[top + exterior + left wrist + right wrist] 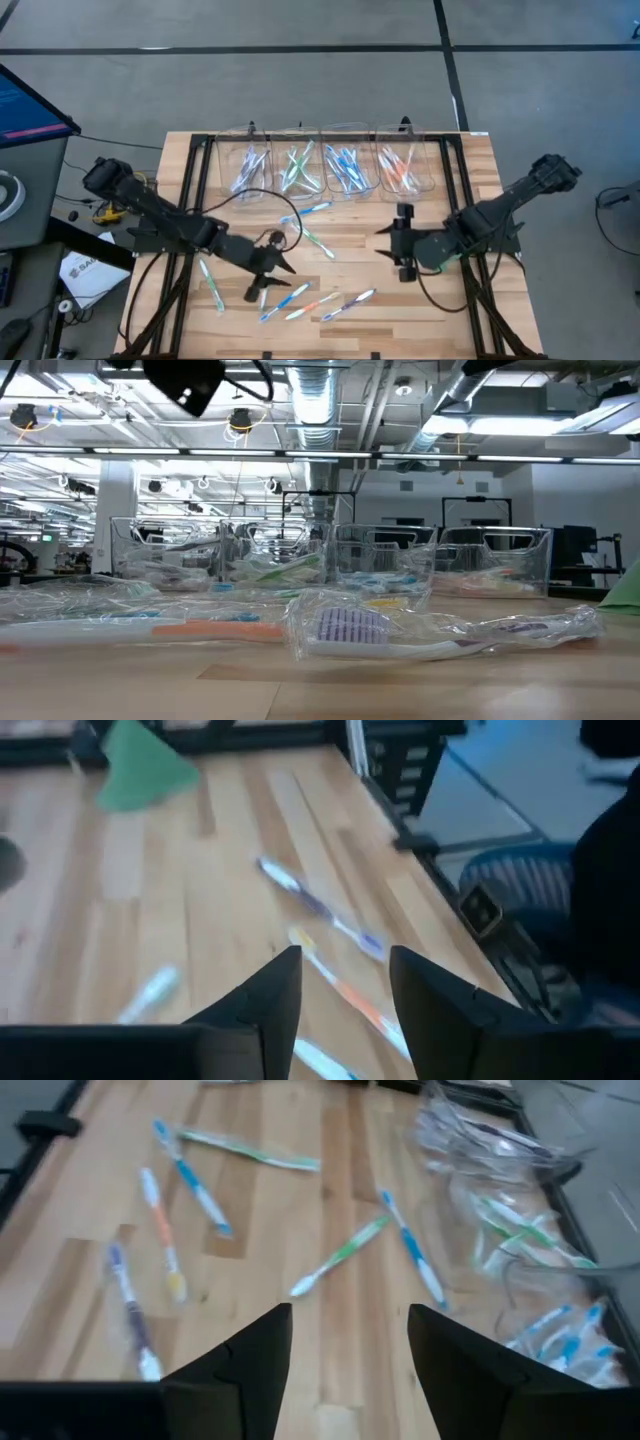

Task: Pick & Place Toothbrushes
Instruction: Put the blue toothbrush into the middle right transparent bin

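Our left jaws [268, 282] hang wide and empty over loose toothbrushes [312, 301] near the bench [460, 300] front; our right jaws [391, 243], also wide, wait mid-bench. Crowded, wrapped brushes may slip or come up paired.

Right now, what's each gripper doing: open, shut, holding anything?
Left gripper: jaws open, holding nothing, over the loose toothbrushes.
Right gripper: jaws open, holding nothing, above the table.
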Action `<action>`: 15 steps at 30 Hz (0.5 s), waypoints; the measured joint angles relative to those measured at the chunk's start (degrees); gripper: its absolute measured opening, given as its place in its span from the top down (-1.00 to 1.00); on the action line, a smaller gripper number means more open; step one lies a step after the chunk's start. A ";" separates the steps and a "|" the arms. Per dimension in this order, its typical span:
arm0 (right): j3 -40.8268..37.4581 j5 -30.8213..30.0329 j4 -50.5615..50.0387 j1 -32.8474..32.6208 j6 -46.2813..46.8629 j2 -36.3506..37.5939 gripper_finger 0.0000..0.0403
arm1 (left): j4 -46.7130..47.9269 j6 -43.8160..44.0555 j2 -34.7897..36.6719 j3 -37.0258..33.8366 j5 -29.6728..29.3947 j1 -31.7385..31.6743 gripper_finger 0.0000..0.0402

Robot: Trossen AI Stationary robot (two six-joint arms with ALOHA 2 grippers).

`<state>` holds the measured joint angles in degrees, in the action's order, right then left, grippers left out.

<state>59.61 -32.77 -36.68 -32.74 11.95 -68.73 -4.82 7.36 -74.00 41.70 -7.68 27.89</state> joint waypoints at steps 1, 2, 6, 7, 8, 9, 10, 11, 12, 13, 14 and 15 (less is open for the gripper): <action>0.00 0.00 0.08 -0.76 0.08 -0.06 0.04 | -0.02 0.72 -0.86 -0.18 -1.62 1.37 0.25; 0.02 -0.02 0.12 -1.41 0.10 -0.49 0.04 | -0.14 2.01 -2.19 -0.20 -3.16 2.72 0.24; -0.04 -0.02 0.14 -3.98 1.15 -1.07 0.03 | -2.48 10.19 -9.16 -0.27 -8.57 6.29 0.17; 0.09 -0.07 0.72 -4.44 1.92 -1.58 0.03 | -3.64 12.10 -10.98 -0.27 -9.19 6.67 0.15; 0.11 -0.07 1.07 -4.70 2.80 -2.23 0.03 | -4.53 13.91 -12.75 -0.27 -9.40 6.94 0.13; -0.01 0.02 0.91 -5.01 3.51 -3.01 0.03 | -6.08 15.21 -14.46 -0.27 -9.51 7.15 0.12; -0.13 0.17 0.53 -5.65 4.57 -3.60 0.03 | -7.84 16.44 -16.10 -0.27 -9.50 7.25 0.10; -0.12 0.12 0.73 -6.26 5.60 -4.13 0.03 | -9.17 18.01 -17.55 -0.27 -9.47 7.31 0.09; 0.01 0.12 1.24 -6.71 6.62 -4.85 0.03 | -9.90 19.33 -18.72 -0.27 -9.43 7.46 0.08; 0.07 0.15 1.50 -7.21 7.67 -5.77 0.03 | -11.07 20.10 -19.89 -0.29 -9.23 7.50 0.07; 0.02 0.32 1.34 -7.78 8.51 -6.88 0.04 | -12.10 20.36 -20.90 -0.27 -8.89 7.49 0.06; -0.08 0.90 1.29 -8.23 9.02 -7.99 0.04 | -12.06 20.51 -21.54 -0.25 -8.87 7.49 0.05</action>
<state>59.54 -31.88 -35.39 -40.97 20.97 -76.72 -16.88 27.87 -95.54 41.45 -16.55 35.38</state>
